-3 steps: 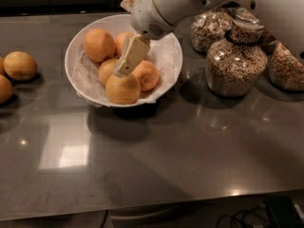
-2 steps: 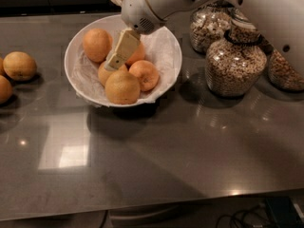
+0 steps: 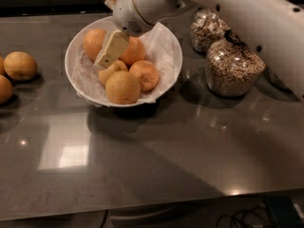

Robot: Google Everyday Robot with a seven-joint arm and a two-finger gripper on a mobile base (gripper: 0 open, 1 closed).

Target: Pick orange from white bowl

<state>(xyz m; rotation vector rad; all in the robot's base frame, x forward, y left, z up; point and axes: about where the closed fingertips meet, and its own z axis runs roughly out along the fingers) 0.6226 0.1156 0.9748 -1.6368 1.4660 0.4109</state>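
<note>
Since a second ago the gripper [image 3: 105, 57] has slid left across the white bowl [image 3: 171, 41]. Then its cream tip sat just above the big front fruit; now it hangs over the bowl's left half, slanting down to the left. Its tip lies between the back-left fruit [image 3: 93, 42] and a paler, round fruit [image 3: 110, 71], above the crinkled white lining [image 3: 84, 77]. The gripper is wide open, and nothing is seen clamped in it. The fruits have not shifted. The orange [image 3: 123, 87], large, yellowish and dimpled, sits at the front of the bowl against the near rim, touching the paler fruit behind it and a smaller, deeper-orange fruit [image 3: 145, 75] to its right. Another orange fruit [image 3: 134, 51] lies at the back, partly hidden by the gripper. The white arm [image 3: 247, 13] reaches in from the upper right, its rounded wrist [image 3: 137, 6] covering the bowl's far rim. Right of the bowl stand glass jars of grain: one large [image 3: 232, 69], one further back [image 3: 205, 28], both partly behind the arm. Well apart on the left, three yellowish fruits [image 3: 20, 65] rest on the grey, glossy table [image 3: 152, 165], two of them [image 3: 4, 88] cut by the picture's edge. Dark cables [image 3: 247, 217] lie below the table's front edge.
</note>
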